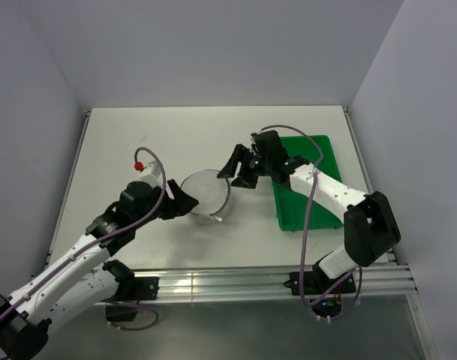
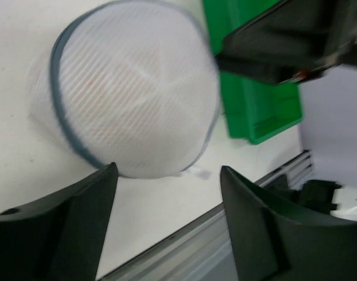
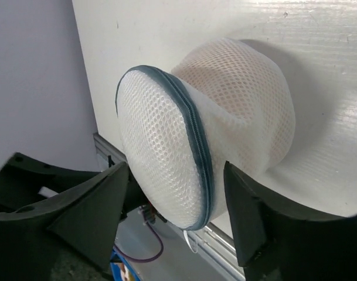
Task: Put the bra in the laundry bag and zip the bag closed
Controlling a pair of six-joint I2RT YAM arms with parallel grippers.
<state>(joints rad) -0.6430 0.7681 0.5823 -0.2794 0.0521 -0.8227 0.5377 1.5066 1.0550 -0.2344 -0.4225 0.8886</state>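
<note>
my left gripper (image 1: 184, 201) and my right gripper (image 1: 236, 175) both have their jaws spread wide, holding nothing. the laundry bag (image 1: 206, 192) sits between the two, just ahead of each pair of fingertips, its zip closed where i can see it. the bra (image 3: 228, 73) shows peach through the mesh inside.

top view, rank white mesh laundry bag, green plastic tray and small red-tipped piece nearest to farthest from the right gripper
From the right gripper:
1. round white mesh laundry bag, just left of its fingertips
2. green rectangular plastic tray, a little way to its right
3. small red-tipped white piece, far left, beside the left arm
</note>
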